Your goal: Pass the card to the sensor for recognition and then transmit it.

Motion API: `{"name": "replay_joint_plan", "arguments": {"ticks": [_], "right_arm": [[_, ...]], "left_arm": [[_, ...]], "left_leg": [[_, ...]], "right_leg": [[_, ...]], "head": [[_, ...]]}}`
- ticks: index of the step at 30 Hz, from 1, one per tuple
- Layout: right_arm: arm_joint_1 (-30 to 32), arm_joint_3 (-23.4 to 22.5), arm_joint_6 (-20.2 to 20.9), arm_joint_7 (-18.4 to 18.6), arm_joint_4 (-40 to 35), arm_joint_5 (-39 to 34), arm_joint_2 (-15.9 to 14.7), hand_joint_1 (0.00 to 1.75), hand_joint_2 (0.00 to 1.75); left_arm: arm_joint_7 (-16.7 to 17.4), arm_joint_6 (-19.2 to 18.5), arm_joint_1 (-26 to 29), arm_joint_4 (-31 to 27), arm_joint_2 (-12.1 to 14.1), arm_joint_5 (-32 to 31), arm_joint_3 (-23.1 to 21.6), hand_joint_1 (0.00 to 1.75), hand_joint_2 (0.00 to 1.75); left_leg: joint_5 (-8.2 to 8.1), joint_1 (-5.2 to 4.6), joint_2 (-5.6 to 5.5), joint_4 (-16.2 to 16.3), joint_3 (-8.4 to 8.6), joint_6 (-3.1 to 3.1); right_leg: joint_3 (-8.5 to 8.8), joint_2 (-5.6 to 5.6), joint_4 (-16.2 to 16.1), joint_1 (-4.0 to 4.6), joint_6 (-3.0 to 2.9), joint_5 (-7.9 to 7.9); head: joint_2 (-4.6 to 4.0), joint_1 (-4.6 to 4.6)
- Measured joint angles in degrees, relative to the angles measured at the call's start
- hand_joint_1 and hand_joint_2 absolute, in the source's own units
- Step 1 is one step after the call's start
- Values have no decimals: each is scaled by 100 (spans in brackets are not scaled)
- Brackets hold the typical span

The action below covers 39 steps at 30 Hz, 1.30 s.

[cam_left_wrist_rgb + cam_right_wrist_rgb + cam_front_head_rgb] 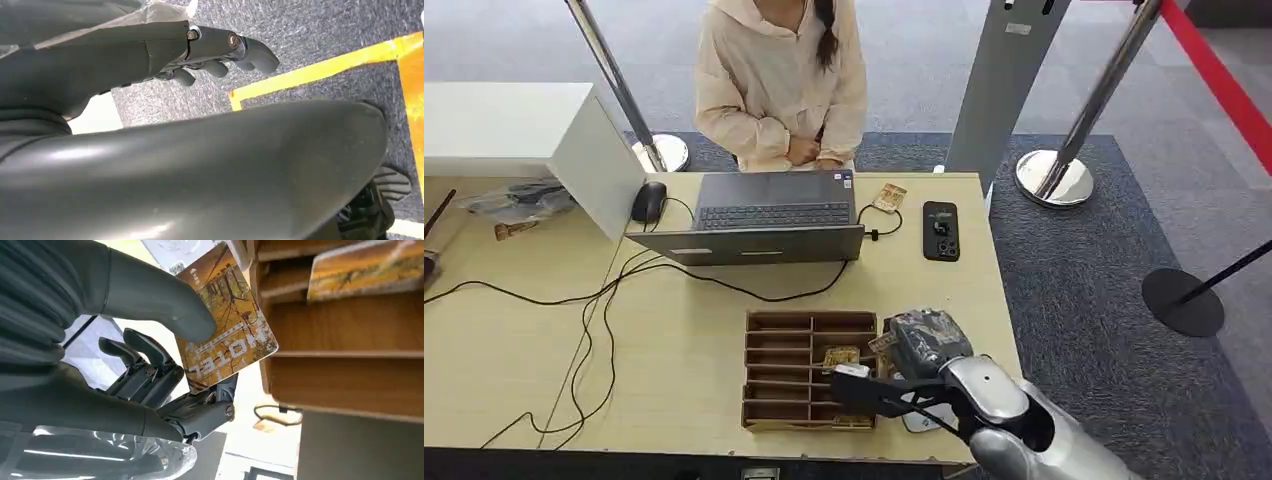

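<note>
Right hand (165, 365): a card (227, 325) is being pinched between the thumb and the dark fingers (150, 352), just beside the outer wall of the wooden divider tray (345, 325). In the head view the right hand (929, 345) is being held over the tray's right side, near the surface's front right corner.

Card: orange-brown, printed with trees and lettering; it is being held tilted, close to the tray wall.

Wooden divider tray (809, 322): it is being carried by the surface (684, 330) toward the front right; more cards (841, 356) are being kept in its slots.

Left hand (220, 50): it is being held low over grey carpet, fingers loosely curled with nothing in them.

Laptop (769, 215): it is being kept open at the surface's far edge, facing a seated person (779, 80).

Phone (941, 230): it is lying flat near the far right corner.

Small card (889, 197): it is lying between laptop and phone, a cable running to it.
</note>
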Motion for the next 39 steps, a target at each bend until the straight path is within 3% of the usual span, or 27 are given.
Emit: {"name": "replay_joint_plan", "arguments": {"ticks": [5,10,17,27,31,39], "right_arm": [[-40,33,-57,0,122,-124,17,175,175],[-60,-7,-365,129,216,-260,-26,175,175],[-230,-418,-614,485,232,-236,-289,175,175],[-268,-839,-785,601,236,55,-428,175,175],[-282,-931,-743,614,236,243,-433,175,175],[-306,-946,-122,662,275,588,-433,175,175]], "left_arm": [[-11,11,-1,0,7,0,0,0,0],[-15,13,1,0,22,-11,0,0,0],[-7,9,6,0,85,-11,0,0,0],[-168,9,6,0,94,-17,0,0,0],[-210,13,5,0,94,-11,0,0,0],[-245,15,4,0,92,9,0,0,0]], "left_leg": [[0,0,2,0,4,0],[1,0,1,0,6,0],[1,-1,1,1,6,0],[0,-1,1,1,6,0],[1,0,1,1,6,0],[1,-1,1,1,5,0]], "right_leg": [[1,1,0,0,0,0],[2,1,0,0,0,1],[3,0,0,-1,0,1],[3,0,0,0,0,1],[3,0,0,0,0,1],[3,0,0,0,0,1]], "head": [[0,0],[0,-2],[0,0],[0,0],[0,-2],[0,0]]}}
